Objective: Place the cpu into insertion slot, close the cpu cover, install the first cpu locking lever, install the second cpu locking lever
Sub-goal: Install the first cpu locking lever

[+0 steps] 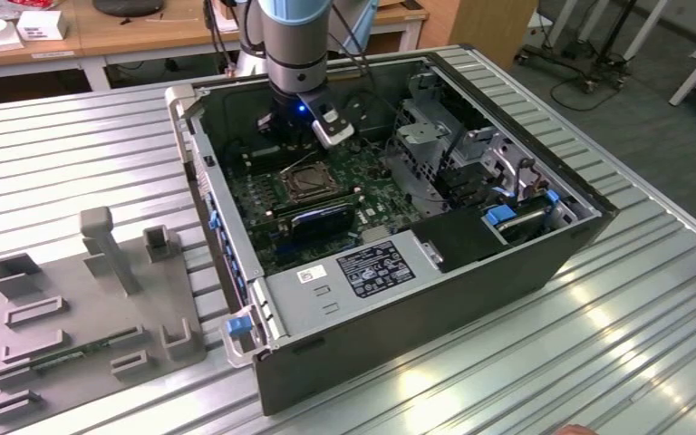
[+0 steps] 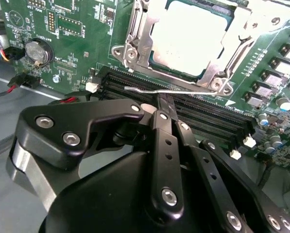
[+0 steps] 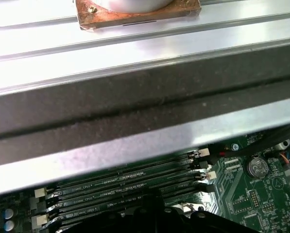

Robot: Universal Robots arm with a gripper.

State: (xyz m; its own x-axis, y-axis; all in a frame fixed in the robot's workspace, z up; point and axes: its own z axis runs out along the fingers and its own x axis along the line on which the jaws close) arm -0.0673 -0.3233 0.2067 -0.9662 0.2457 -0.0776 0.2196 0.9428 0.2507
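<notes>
Two gripper (image 2: pixel 165 103) fingers together, tips at the thin locking lever (image 2: pixel 145 90); nothing pinched. Second wrist view: cpu (image 2: pixel 188 39) seated under the lowered cpu cover (image 2: pixel 137 34). Exterior view: insertion slot (image 1: pixel 305 184) mid-board, below the arm. First wrist view: memory slots (image 3: pixel 125 187), case wall (image 3: pixel 135 102).

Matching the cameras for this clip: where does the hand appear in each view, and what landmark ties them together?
Exterior view: the hand hangs inside the open case, beside the cpu cover.
Second wrist view: the hand stands before the memory slots, cpu cover behind them.
First wrist view: the hand is the dark shape before the memory slots.
Shared landmark: the green board.
</notes>
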